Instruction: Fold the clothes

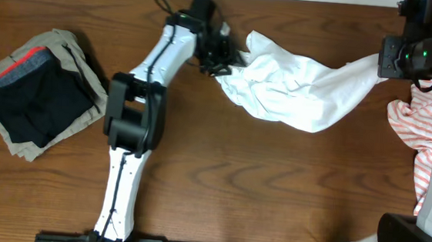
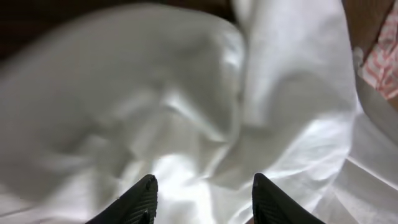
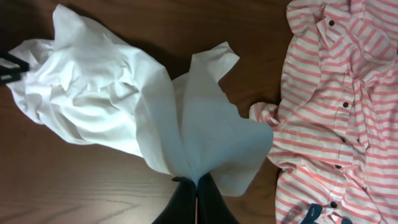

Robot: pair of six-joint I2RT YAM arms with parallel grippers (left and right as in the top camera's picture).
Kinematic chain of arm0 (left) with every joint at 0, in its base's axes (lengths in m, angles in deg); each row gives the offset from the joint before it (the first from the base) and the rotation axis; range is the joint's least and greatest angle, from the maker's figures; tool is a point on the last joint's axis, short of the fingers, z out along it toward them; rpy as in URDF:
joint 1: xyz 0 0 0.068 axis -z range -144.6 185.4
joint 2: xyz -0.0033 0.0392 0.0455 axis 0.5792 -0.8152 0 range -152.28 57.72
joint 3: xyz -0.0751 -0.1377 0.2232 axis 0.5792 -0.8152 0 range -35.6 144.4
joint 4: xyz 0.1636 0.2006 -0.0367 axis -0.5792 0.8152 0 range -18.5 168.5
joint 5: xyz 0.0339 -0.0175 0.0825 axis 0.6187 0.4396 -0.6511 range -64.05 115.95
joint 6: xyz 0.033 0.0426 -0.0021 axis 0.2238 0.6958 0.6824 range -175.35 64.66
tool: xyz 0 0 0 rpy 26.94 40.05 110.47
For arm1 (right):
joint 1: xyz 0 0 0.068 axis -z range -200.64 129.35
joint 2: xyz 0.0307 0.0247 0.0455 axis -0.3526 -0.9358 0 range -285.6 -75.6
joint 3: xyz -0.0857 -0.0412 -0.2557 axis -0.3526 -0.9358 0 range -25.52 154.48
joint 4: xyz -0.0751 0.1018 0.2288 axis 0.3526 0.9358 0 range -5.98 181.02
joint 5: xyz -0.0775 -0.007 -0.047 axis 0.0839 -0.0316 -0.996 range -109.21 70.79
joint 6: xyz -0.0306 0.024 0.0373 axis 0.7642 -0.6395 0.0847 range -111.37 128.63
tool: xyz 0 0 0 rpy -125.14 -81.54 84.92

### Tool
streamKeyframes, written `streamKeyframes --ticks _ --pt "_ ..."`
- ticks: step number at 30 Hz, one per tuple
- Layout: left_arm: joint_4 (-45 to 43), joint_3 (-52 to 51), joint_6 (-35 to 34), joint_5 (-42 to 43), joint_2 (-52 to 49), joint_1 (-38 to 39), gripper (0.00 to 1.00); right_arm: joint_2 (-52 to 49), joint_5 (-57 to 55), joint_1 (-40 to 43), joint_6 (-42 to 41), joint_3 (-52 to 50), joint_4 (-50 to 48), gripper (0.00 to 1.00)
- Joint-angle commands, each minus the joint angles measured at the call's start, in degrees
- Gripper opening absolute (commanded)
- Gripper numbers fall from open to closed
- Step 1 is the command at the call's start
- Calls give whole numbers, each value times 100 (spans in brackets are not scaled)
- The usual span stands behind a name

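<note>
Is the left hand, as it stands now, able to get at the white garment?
Probably yes: the left hand hangs open right at the bunched end of the white garment, with nothing between them.

The clothes [image 1: 296, 89] lie near the back edge of the table [image 1: 235, 177], between the left gripper [image 1: 226, 65] and the right gripper [image 3: 196, 190]. A shirt [image 1: 413, 125] lies beside them at the right edge, a pile [image 1: 40, 95] at the left edge.
</note>
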Motion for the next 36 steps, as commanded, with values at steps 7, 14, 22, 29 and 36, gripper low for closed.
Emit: streamKeyframes --ticks 7,14,22,29,36 --pt "-181 -37 208 -4 79 278 49 -26 -22 -48 90 20 9 1" --pt "-227 -37 203 -7 79 492 50 -26 -22 -48 90 20 28 1" --pt "-706 -37 -31 9 79 555 49 -26 -20 -48 90 20 48 1" --pt "-1294 -37 -59 50 79 577 50 -26 -20 -48 90 20 52 1" --pt "-1467 -37 -83 -66 63 614 50 -26 -20 -48 87 20 50 1"
